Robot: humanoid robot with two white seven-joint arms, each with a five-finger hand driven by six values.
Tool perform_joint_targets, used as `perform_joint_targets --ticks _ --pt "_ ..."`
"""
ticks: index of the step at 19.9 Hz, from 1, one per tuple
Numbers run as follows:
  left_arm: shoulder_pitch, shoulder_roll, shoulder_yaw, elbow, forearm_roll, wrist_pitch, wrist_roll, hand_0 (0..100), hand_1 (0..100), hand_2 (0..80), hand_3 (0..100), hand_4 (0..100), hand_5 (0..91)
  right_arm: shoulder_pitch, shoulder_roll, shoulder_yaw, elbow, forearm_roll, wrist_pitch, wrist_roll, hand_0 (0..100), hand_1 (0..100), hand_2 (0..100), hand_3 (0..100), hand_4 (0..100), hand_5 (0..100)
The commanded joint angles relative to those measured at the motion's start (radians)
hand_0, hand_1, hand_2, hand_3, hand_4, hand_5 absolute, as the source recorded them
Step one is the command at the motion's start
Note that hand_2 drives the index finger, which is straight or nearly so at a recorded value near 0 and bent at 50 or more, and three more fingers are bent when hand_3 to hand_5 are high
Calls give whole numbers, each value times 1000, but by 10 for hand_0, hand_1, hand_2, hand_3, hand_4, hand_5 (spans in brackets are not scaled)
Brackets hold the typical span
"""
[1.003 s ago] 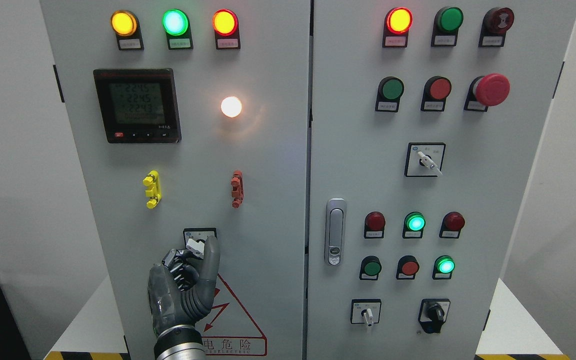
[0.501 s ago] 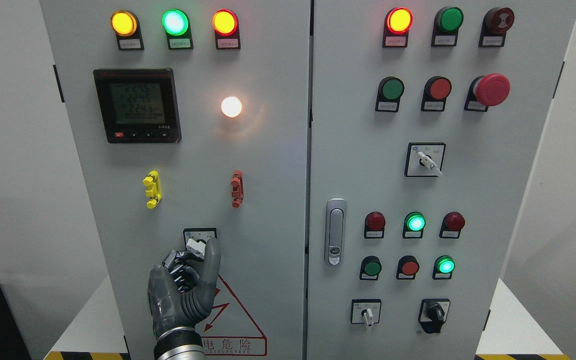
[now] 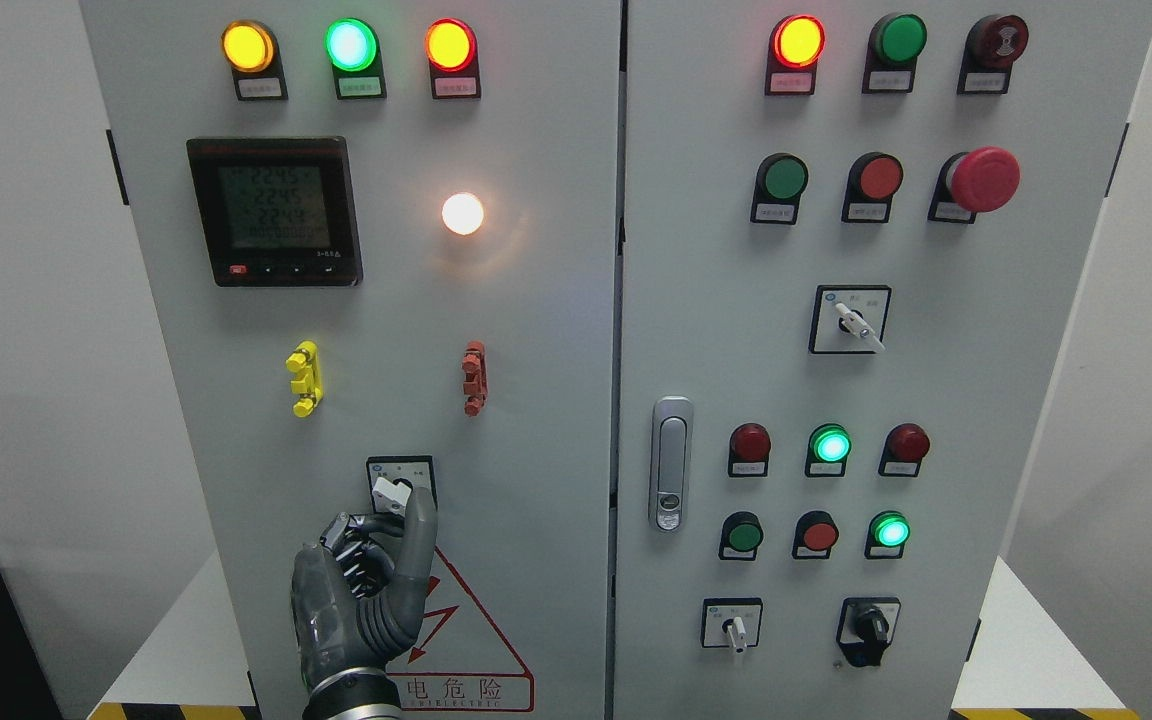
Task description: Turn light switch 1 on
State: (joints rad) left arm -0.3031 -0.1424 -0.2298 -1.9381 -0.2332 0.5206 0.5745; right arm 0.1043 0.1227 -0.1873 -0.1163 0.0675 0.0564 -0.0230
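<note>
Light switch 1 (image 3: 392, 489) is a small rotary selector with a white knob on a black plate, low on the left cabinet door (image 3: 536, 400). Its knob points up and to the left. My left hand (image 3: 388, 518) rises from the bottom edge just under it, dark grey, with its fingers (image 3: 354, 528) curled. The thumb reaches up beside the knob's right edge, and nothing is held. A round white lamp (image 3: 462, 213) glows above on the same door. My right hand is out of view.
A digital meter (image 3: 274, 211) and three lit pilot lamps (image 3: 350, 44) sit higher on the left door. The right door carries a handle (image 3: 671, 462), a red emergency button (image 3: 983, 179), push buttons and several selectors (image 3: 850, 320). A red hazard triangle (image 3: 466, 625) is beside my wrist.
My left hand has dropped slightly, so its fingertips now sit a little below the knob. The knob and the white lamp look the same.
</note>
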Motion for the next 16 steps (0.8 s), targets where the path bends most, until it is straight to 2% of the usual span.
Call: perform_joint_targets --ticks 1,7,12,14,16 --pt "41 6 0 -36 0 -45 2 0 349 614 1000 997 878 0 0 0 0 0 0 0 0 0 0 0 0 0" --pt "131 18 0 -36 0 -168 -1 0 339 622 1000 1000 882 0 0 0 0 0 0 0 0 0 0 0 0 0" --pt "266 37 3 -35 -2 -379 -18 0 320 627 1000 1000 888 0 0 0 0 0 0 1 0 0 0 0 0 0" --pt "335 44 20 -32 0 -442 -45 0 311 609 1000 1000 887 0 0 0 0 0 0 0 0 0 0 0 0 0" --pt "415 60 49 -24 3 -506 -99 0 285 558 972 986 875 0 0 0 0 0 0 0 0 0 0 0 0 0"
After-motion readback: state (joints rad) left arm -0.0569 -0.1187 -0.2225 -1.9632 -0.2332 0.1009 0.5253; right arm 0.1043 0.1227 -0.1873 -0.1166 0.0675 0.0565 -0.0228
